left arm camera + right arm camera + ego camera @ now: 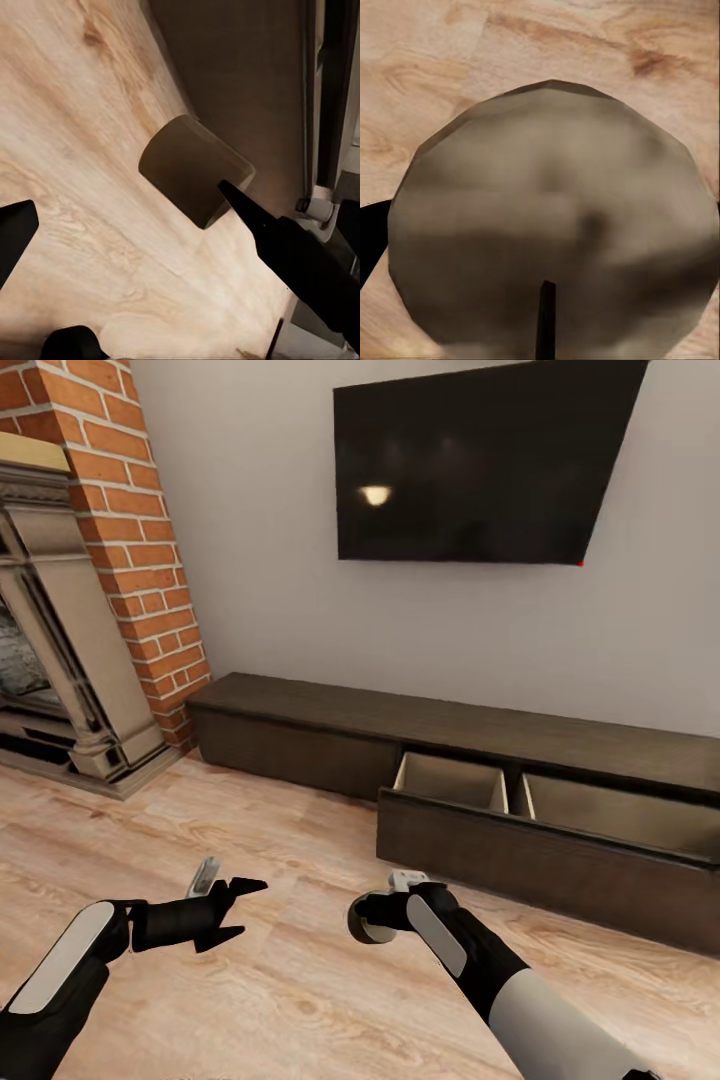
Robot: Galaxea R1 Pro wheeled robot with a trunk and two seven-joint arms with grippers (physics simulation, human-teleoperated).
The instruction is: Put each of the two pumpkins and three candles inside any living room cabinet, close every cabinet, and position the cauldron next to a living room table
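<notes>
Left gripper (232, 912) open – nothing between its fingers, right gripper (372, 920) closed on stubby pale grey candle (551, 225), long dark-brown wood cabinet (300, 745) far behind – one wide drawer pulled open on the right.

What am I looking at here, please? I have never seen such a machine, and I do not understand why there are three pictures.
These are computer-simulated pictures of a wheeled robot with two arms. The large picture comes from a camera on its head, looking down over both arms. The two others come from small cameras near each claw.

The robot stands on a wooden floor facing a long, low, dark cabinet whose wide right drawer is pulled open and looks empty. Above hangs a television; at the left is a brick fireplace.

The left claw is open and holds nothing. The right claw seems to grip a stubby pale candle, which looks huge in its own camera.
</notes>
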